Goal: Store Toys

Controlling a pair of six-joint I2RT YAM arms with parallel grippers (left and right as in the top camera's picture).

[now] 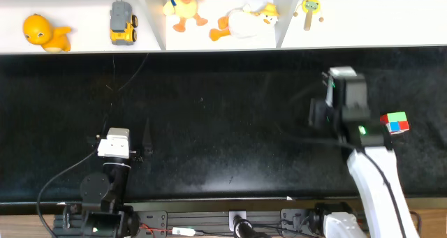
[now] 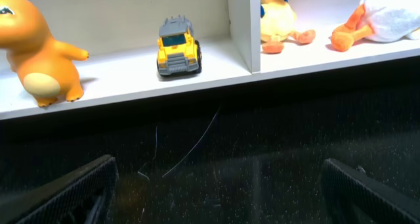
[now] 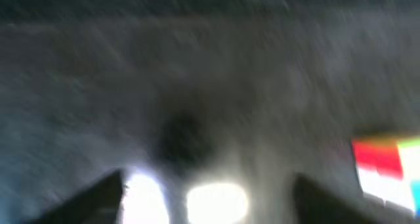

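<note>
The multicoloured cube (image 1: 395,122) lay on the black counter (image 1: 223,126) near its right end, beside the right pincer (image 3: 207,191) — fingers spread wide, holding nothing. The left pincer (image 2: 216,191) was also spread and empty, facing the shelf (image 2: 131,79).

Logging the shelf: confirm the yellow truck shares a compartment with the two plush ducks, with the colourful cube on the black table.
Wrong: the yellow truck shares its compartment with the orange figure; a divider parts it from the plush ducks, per the left wrist view. The colourful cube is on the black table.
</note>
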